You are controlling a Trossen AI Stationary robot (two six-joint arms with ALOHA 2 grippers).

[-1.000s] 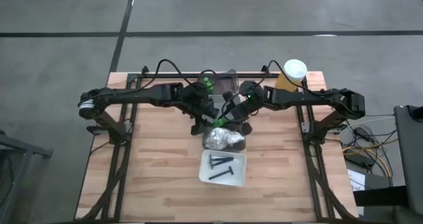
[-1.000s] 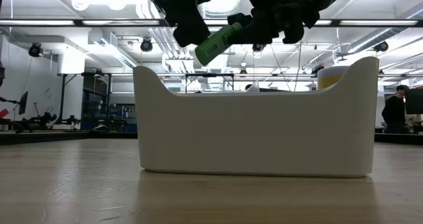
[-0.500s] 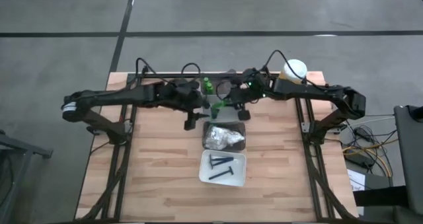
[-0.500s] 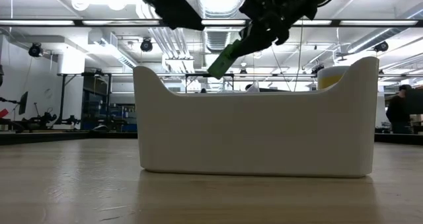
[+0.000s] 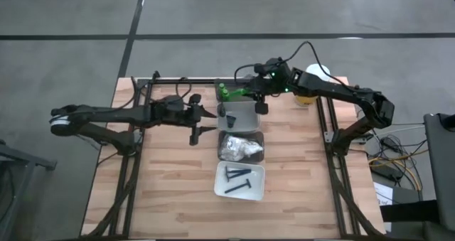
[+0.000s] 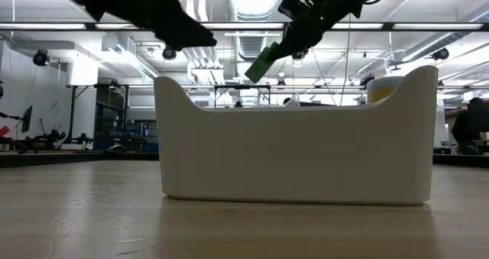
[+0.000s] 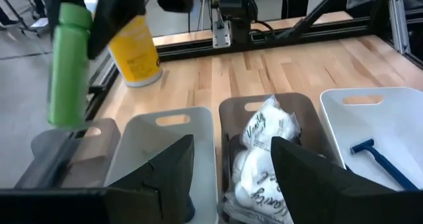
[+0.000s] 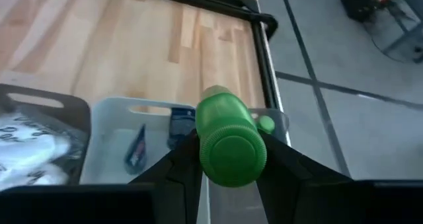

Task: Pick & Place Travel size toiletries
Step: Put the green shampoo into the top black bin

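From above, the right claw (image 5: 250,93) is carrying a green bottle (image 5: 239,94) over the far trays at the back of the worktop (image 5: 163,191), while the left claw (image 5: 202,120) is waiting spread and empty beside the trays. At table height, the bottle (image 6: 263,61) is hanging tilted above the white tray (image 6: 294,152). The right wrist camera is showing the fingers pinching the bottle (image 8: 229,139) above a clear tray (image 8: 281,121) already holding another green bottle (image 8: 266,123). Judging by this, placement is under way; next, lowering and releasing.
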